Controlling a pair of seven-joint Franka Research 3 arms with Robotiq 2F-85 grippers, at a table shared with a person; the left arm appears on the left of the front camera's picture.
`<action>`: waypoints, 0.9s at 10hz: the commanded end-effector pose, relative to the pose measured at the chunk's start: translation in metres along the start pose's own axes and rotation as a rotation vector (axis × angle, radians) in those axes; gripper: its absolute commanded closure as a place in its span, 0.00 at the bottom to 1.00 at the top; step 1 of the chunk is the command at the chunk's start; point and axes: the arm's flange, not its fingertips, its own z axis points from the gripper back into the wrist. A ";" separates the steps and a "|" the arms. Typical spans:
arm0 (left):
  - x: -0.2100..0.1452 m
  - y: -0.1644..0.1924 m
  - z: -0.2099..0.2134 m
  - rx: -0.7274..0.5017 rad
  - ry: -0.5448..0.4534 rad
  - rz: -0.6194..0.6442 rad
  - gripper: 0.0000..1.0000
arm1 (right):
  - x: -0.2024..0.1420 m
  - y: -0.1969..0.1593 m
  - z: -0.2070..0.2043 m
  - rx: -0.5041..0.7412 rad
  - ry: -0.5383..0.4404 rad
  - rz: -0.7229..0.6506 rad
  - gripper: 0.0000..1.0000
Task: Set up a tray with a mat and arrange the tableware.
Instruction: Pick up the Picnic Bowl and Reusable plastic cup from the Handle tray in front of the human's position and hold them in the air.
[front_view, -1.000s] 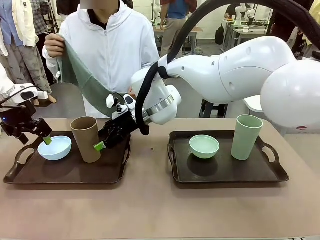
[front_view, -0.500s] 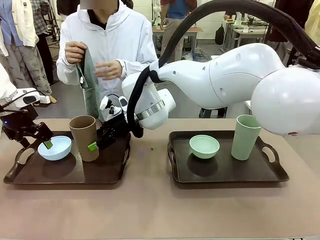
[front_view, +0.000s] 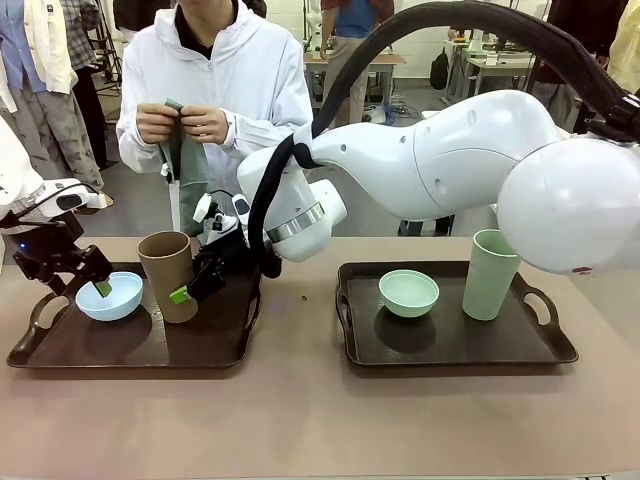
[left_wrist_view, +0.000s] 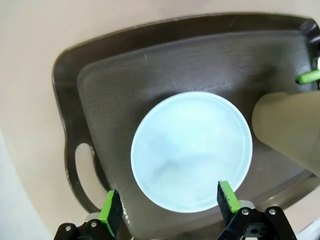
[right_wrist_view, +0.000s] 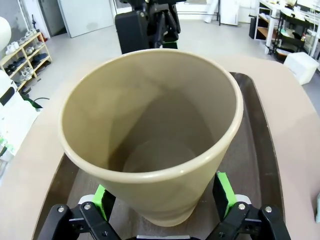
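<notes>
Two dark brown trays with handles lie side by side on a tan surface (front_view: 300, 420). The left tray (front_view: 130, 362) sits toward the surface's left edge and the right tray (front_view: 450, 358) toward its right edge.

On the left tray, a blue bowl (front_view: 115, 300) stands at the left end. A brown cup (front_view: 165, 265) stands upright just beside it, near the tray's middle. On the right tray, a mint bowl (front_view: 408, 292) sits left of centre and a green cup (front_view: 493, 275) stands upright at the right end, apart from the bowl.

The left claw (front_view: 98, 283) hangs over the blue bowl's left rim. In the left wrist view its fingers are spread wide. One green pad is outside the bowl over the tray floor and the other is over the bowl's rim, so it is released and gripping nothing.

The right arm reaches across the middle to the left tray. The right claw (front_view: 180, 293) is low against the brown cup. In the right wrist view one green pad sits on each side of the cup's lower body, very close to its wall. I cannot tell whether they press it or only bracket it.

At the far edge a person (front_view: 215, 70) in a white jacket stands behind the left tray. Both hands are at chest height, holding a grey-green mat (front_view: 185, 170) that hangs down, clear of the surface.
</notes>
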 end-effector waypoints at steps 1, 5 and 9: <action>0.013 0.000 -0.004 0.040 -0.027 0.037 0.00 | 0.002 -0.003 -0.006 -0.029 0.009 -0.012 0.00; 0.025 0.006 -0.017 0.058 -0.039 0.098 0.00 | 0.000 -0.006 -0.004 -0.024 0.000 -0.017 0.00; 0.028 0.010 -0.028 0.049 -0.040 0.113 1.00 | -0.004 -0.005 -0.003 0.011 -0.008 0.007 1.00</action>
